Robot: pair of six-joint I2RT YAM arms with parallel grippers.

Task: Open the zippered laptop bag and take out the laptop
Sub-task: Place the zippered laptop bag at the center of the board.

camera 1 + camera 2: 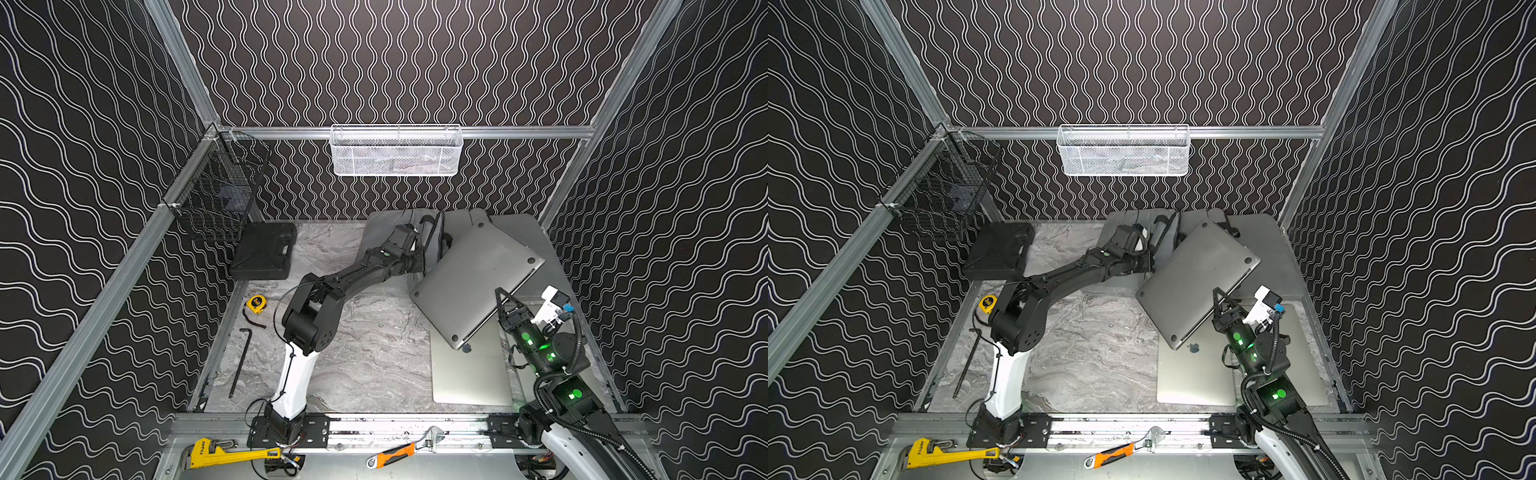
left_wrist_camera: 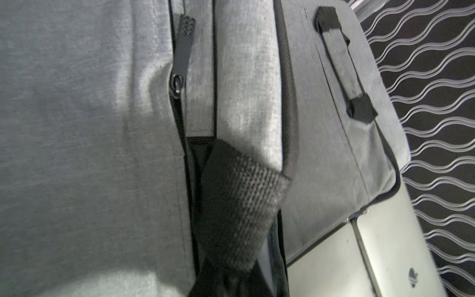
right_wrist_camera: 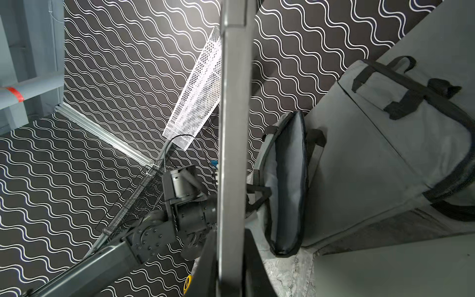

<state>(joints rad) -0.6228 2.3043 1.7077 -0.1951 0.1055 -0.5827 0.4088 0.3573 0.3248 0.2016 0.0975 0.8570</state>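
Right gripper (image 1: 503, 297) clamped on one edge of the silver aluminium laptop (image 1: 473, 282), underside up, tilted, raised beside the open grey fabric zippered bag (image 1: 376, 237) | left gripper (image 1: 428, 249) closed, apparently on the black webbing strap (image 2: 239, 205), steadying the bag | advice: lower slowly and flat onto the bare marble bench (image 1: 365, 353), clear of the second silver laptop (image 1: 469, 374) beneath

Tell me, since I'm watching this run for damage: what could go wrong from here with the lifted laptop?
The right gripper pinches the tilted laptop by one edge only; it could slip or pivot out.
Its low corner hangs over a second laptop lying flat; a drop would likely hit it.
The left gripper holds the strap of the bag; any pull might drag it.
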